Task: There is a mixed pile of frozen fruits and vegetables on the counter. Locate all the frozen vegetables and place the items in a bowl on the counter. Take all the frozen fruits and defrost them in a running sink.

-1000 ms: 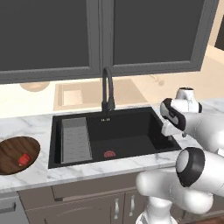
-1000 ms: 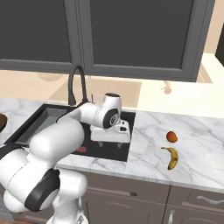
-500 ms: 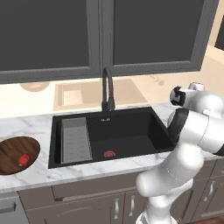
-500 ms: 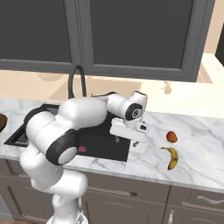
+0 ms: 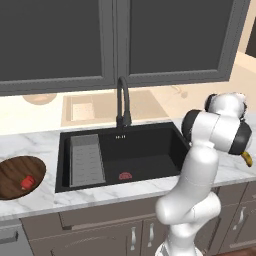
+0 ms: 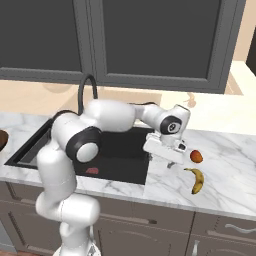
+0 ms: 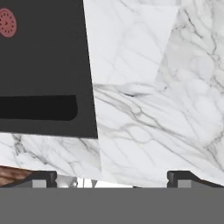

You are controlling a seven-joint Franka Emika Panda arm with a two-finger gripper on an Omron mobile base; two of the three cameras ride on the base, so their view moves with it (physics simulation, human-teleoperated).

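My gripper hangs open and empty over the white marble counter, just past the right rim of the black sink. In the hand view my gripper has its tips wide apart, with bare marble between them and the sink's red-ringed drain at the upper left. An orange-red round fruit lies a little to the gripper's right, and a yellow banana lies in front of that fruit. The wooden bowl sits far left on the counter with a small red chunk inside.
A tall black gooseneck faucet stands behind the sink, and a grey ribbed tray lies in the basin's left part. Dark cabinets hang above. The counter's front edge runs close below the banana.
The arm has swung right, from over the sink's right part to the counter beside the fruits. The gripper has stayed open.
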